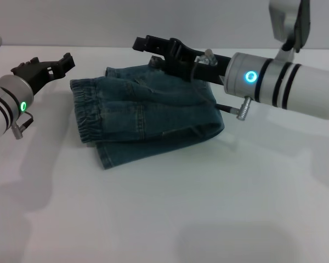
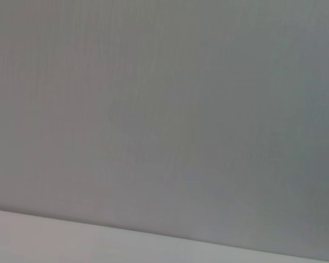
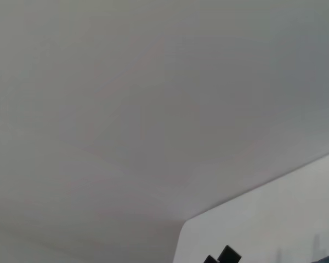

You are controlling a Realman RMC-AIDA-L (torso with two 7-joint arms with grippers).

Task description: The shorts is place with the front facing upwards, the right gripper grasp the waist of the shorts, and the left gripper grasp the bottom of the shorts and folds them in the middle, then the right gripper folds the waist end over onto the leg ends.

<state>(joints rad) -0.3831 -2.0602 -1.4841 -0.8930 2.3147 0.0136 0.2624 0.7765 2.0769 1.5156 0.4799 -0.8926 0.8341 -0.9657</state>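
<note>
The blue-green denim shorts lie folded in a compact bundle on the white table. Their gathered waist is on top at the left, over a lower layer whose edge sticks out toward the front. The fold runs along the right side. My right gripper, on the blue-lit arm, hovers over the far edge of the shorts, open and holding nothing. My left gripper, on the green-lit arm, is left of the waist, apart from it and open. In the right wrist view black fingertips show at the bottom edge, below mostly grey wall.
White tabletop stretches in front of and to both sides of the shorts. A grey wall stands behind the table. The left wrist view shows only wall and the table edge.
</note>
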